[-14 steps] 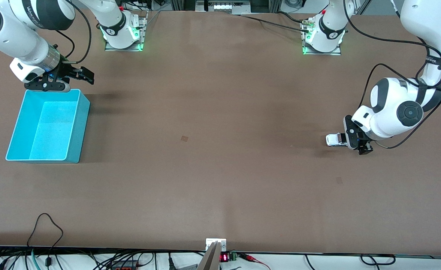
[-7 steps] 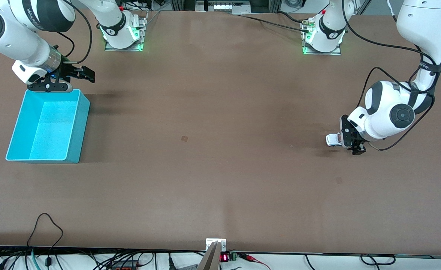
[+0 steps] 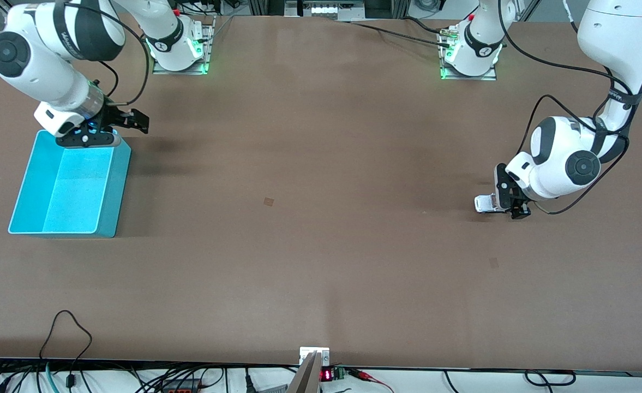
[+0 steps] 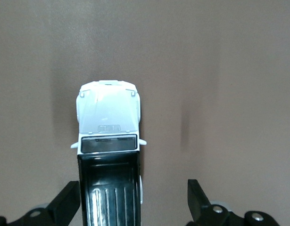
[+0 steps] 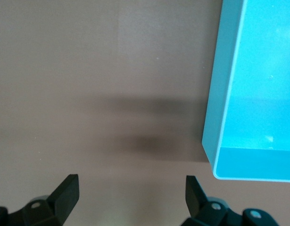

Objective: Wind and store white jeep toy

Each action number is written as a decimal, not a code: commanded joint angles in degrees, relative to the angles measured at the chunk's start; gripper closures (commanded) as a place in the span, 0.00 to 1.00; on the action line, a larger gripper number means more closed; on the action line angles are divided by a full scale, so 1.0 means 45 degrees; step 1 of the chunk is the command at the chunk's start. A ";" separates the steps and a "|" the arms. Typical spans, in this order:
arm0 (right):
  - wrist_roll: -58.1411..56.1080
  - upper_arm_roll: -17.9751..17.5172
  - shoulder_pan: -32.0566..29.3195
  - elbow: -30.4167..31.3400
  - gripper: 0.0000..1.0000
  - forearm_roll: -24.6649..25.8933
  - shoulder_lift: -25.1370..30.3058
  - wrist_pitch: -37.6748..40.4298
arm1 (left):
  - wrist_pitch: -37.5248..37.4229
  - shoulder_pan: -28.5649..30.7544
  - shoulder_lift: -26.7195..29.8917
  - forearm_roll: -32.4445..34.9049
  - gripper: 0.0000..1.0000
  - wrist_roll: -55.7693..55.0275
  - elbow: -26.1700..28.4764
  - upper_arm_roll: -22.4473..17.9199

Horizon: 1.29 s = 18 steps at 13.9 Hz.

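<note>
The white jeep toy is seen on the table toward the left arm's end, its rear between the spread fingers of the left pincer, which is not yet closed on it. It is judged light, rigid and smooth (likely to roll on its small wheels), so the flat body sides are best gripped. The right pincer, fingers apart and empty, is moving over the turquoise bin's corner.

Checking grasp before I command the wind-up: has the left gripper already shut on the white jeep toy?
No: in the left wrist view the left gripper is open, with the white jeep toy close beside one finger and a wide gap to the other.
</note>
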State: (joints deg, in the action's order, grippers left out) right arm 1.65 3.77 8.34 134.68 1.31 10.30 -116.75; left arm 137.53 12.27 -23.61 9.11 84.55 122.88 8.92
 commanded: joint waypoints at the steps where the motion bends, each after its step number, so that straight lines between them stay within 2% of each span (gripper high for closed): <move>1: -0.0074 0.0041 0.0177 -0.0281 0.00 0.0059 -0.0335 -0.0266 | 0.0606 0.0125 0.0168 0.0086 0.02 0.0175 0.0175 0.0088; 2: -0.0094 0.0041 0.0274 -0.0320 0.00 0.0060 -0.0452 -0.0403 | 0.0667 0.0125 0.0149 0.0085 0.10 0.0196 0.0175 0.0088; 3: -0.0075 0.0041 0.0391 -0.0514 0.00 0.0021 -0.0530 -0.0443 | 0.0667 0.0105 0.0129 0.0085 0.13 0.0177 0.0194 0.0088; 7: -0.0016 0.0041 0.0685 -0.0906 0.00 -0.0018 -0.0863 -0.0404 | 0.0765 0.0125 0.0051 0.0085 0.14 0.0176 0.0194 0.0088; 9: 0.0004 0.0041 0.0685 -0.0906 0.00 -0.0019 -0.0863 -0.0365 | 0.0765 0.0125 0.0032 0.0085 0.19 0.0176 0.0194 0.0088; 12: 0.0101 0.0041 0.0685 -0.0906 0.00 -0.0019 -0.0883 -0.0365 | 0.0765 0.0124 -0.0047 0.0085 0.33 0.0196 0.0194 0.0088; 14: 0.0121 0.0041 0.0685 -0.0906 0.00 -0.0019 -0.0941 -0.0365 | 0.0765 0.0105 -0.0047 0.0105 0.38 0.0196 0.0194 0.0088; 18: 0.0140 0.0041 0.0685 -0.0906 0.00 -0.0038 -0.0941 -0.0365 | 0.0765 0.0105 -0.0047 0.0202 0.61 0.0235 0.0175 0.0088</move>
State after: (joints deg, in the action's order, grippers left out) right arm 1.76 3.75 11.00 131.46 1.30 6.50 -118.80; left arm 140.50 12.27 -23.77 9.11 84.64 123.21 8.93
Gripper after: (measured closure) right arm 0.000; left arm 0.498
